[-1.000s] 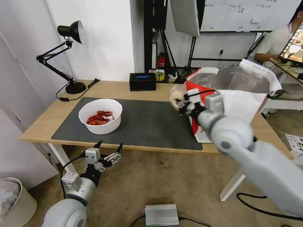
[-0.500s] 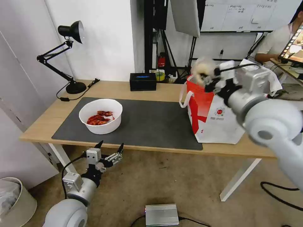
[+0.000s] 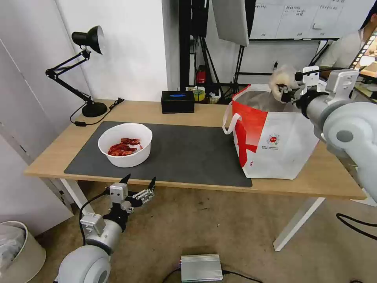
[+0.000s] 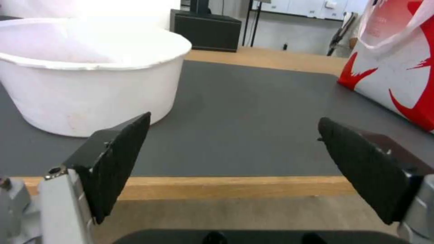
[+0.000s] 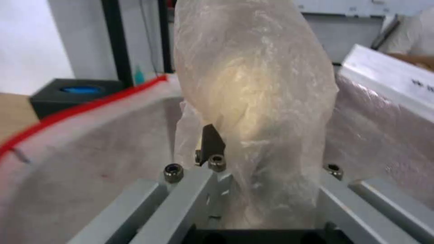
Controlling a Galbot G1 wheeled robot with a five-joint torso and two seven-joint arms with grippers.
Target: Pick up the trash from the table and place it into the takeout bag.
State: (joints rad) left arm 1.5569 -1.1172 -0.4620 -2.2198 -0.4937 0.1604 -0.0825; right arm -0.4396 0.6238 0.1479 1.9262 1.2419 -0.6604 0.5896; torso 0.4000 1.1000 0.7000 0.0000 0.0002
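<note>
Trash in the small clear bag of beige stuff (image 3: 281, 80) was up in the air, over the open top of the takeout bag (image 3: 275, 137) that stood at the right end of the table (image 3: 157, 112). My right gripper (image 3: 290, 91) had its jaws clamped on that little bag, so I judged it was not dropped in yet. On the mat (image 3: 188, 153), the white bowl of red shells (image 3: 125, 149) sat near the front left corner, and that was left to do too. My left gripper (image 3: 138, 188) waited in front of the table's front edge with its jaws wide apart and nothing in them.

From the right wrist view I saw the silver foil lining (image 5: 81, 152) under the little bag. From the left wrist view I saw the bowl's side (image 4: 90, 98) close up, but not the shells inside.
</note>
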